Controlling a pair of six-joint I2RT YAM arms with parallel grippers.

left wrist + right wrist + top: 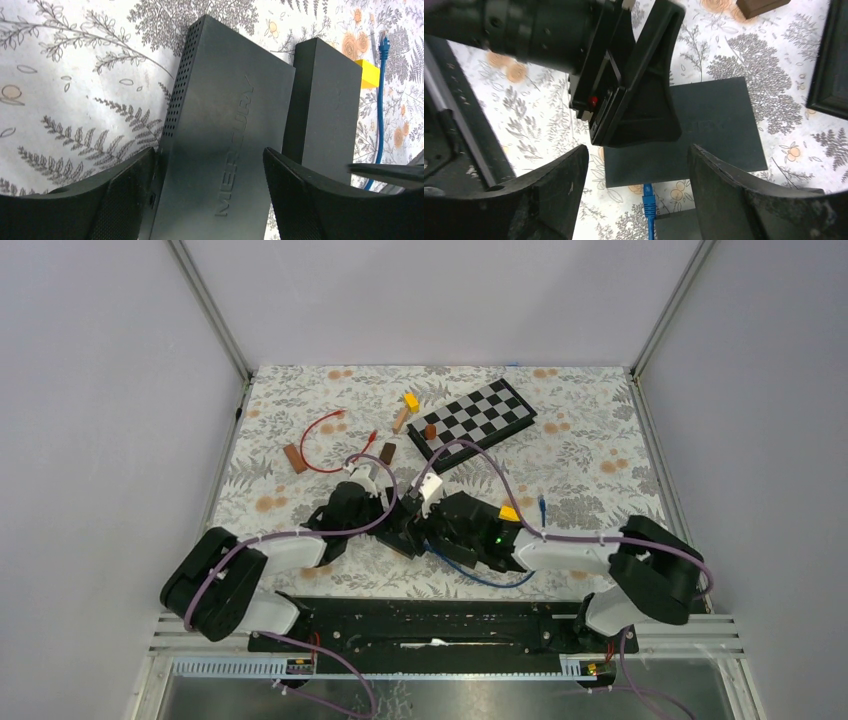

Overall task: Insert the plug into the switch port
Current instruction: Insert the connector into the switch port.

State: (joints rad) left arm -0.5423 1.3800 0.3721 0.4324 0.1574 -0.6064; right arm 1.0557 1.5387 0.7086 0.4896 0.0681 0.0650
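While the plug (pixel 648 200) is being shown at the near edge of the switch (pixel 719 125), between the spread fingers of the right tool (pixel 638 149) and touched by neither, whether it is fully seated in the port cannot be told. The right tool is being held released. The left tool (pixel 209 150) is being held astride the switch, a finger at each long side. Whether it is clamping or only bracketing cannot be told.

A half-seated plug is judged the main risk. It could be dragged out if the loop of blue cable (pixel 490 582) is caught while the right arm is being drawn back. The switch could also be skidded or tipped if the left fingers are being lifted unevenly.

Close in, room is being limited. A black block (pixel 325 95) is lying just beside the switch, with a yellow block (pixel 367 74) and the cable's other end (pixel 384 47) beyond it. Farther back the checkerboard (pixel 472 418) is lying, and more open tabletop (pixel 620 440) is being offered to the right.
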